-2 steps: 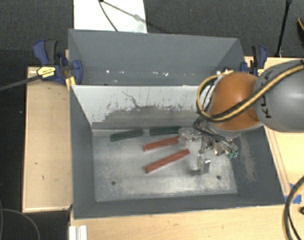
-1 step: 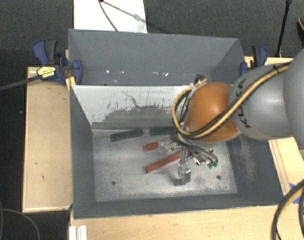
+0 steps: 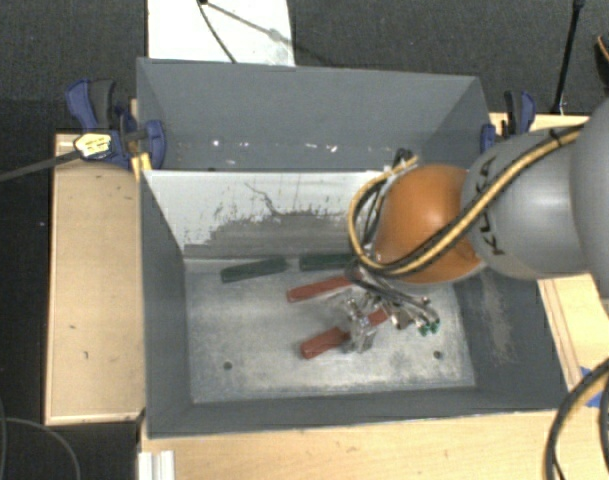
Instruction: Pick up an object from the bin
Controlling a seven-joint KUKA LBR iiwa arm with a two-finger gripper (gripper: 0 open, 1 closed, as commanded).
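My gripper (image 3: 361, 330) hangs low over the bin floor, right of the middle, under the orange wrist cover. A red-brown bar (image 3: 322, 344) lies on the floor with its right end at the gripper's tip; whether it is gripped I cannot tell. A second red-brown bar (image 3: 318, 290) lies a little behind it, slanting up to the right toward the gripper body. A short red piece (image 3: 381, 317) shows just right of the gripper.
Two dark green bars (image 3: 252, 269) (image 3: 324, 261) lie along the foot of the back wall. A small green bit (image 3: 429, 323) sits right of the gripper. The arm and its cables cover the bin's right rear part.
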